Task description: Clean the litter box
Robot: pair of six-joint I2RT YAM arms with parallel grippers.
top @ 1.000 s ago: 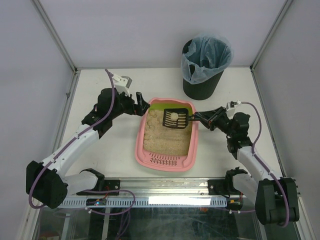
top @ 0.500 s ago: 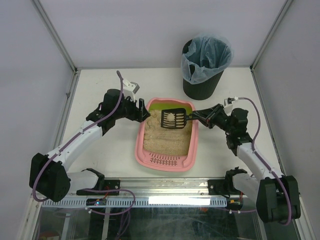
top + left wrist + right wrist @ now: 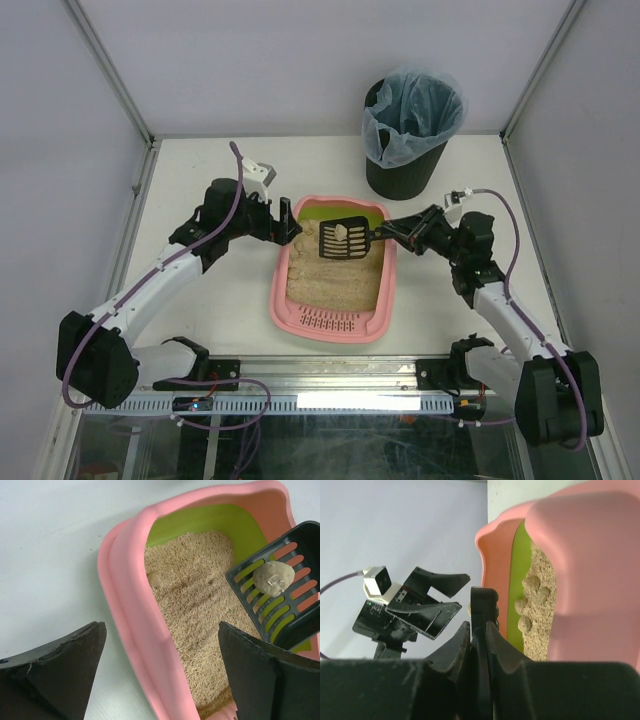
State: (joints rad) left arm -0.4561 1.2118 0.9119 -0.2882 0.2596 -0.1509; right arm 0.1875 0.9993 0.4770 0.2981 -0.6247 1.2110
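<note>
The pink litter box [image 3: 287, 310] with a lime-green far end and beige litter lies mid-table. My right gripper [image 3: 395, 233] is shut on the handle of a black slotted scoop [image 3: 341, 239], held above the box's far end with a beige clump [image 3: 335, 235] on it. In the left wrist view the scoop [image 3: 295, 625] and clump [image 3: 273, 577] sit at the right, above the box [image 3: 131, 600]; one clump [image 3: 157, 578] lies in the litter. My left gripper [image 3: 287, 221] is open, straddling the box's left rim. The right wrist view shows the scoop handle [image 3: 483, 645] edge-on and clumps [image 3: 530, 584] by the green wall.
A black round bin [image 3: 408, 132] with a bluish bag stands at the back right, beyond the box. White table [image 3: 200, 310] surface lies left and right of the box. Frame walls border the table on both sides.
The scoop has risen slightly and shifted left with the clump on it. My left gripper has come down a little at the box's left rim, and its wrist has turned.
</note>
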